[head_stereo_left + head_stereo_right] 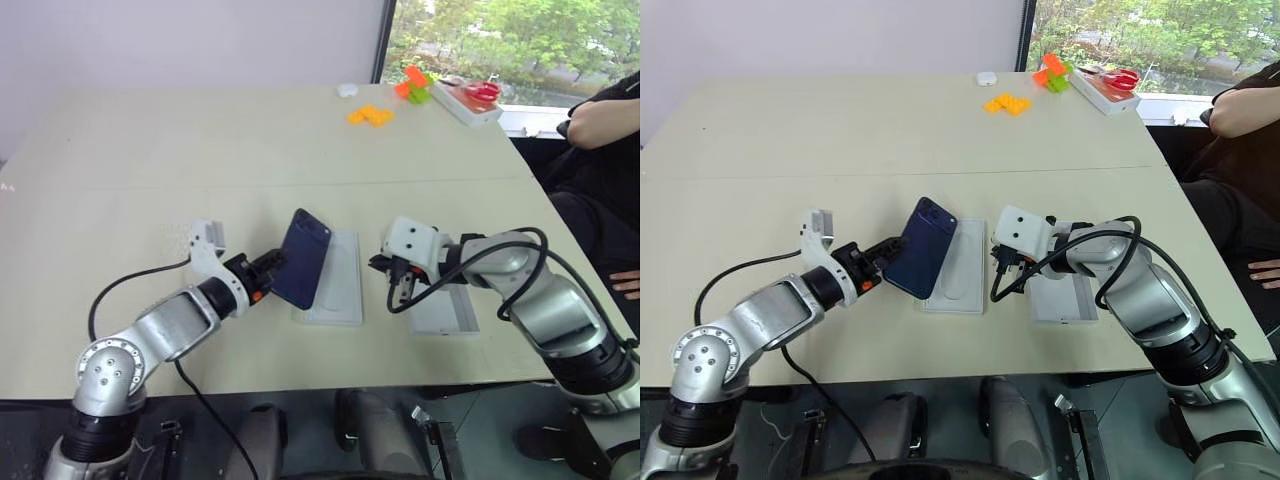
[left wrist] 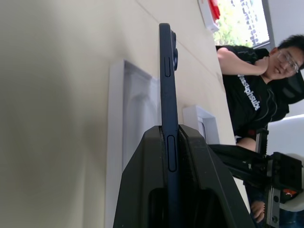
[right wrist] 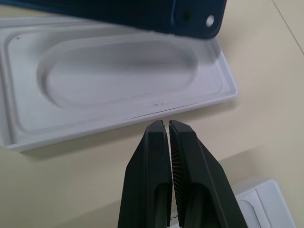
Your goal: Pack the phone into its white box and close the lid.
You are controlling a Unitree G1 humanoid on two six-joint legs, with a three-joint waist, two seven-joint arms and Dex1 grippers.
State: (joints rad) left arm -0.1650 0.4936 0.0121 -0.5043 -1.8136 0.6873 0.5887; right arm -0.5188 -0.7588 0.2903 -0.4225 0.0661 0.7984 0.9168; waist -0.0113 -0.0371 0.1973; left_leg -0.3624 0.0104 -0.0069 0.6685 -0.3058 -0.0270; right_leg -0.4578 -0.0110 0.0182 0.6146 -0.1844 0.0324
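Note:
The dark navy phone is held tilted on edge, its left long side pinched in my left gripper, which is shut on it. It hangs just over a flat white insert with an oval recess. My right gripper is shut and empty, hovering over bare table just right of the insert. Beneath my right forearm lies a shallow white cardboard piece; whether it is the white box or the lid I cannot tell.
Orange blocks, orange and green blocks, a small white object and a white tray holding something red sit at the far right of the table. A person sits beyond the table's right edge.

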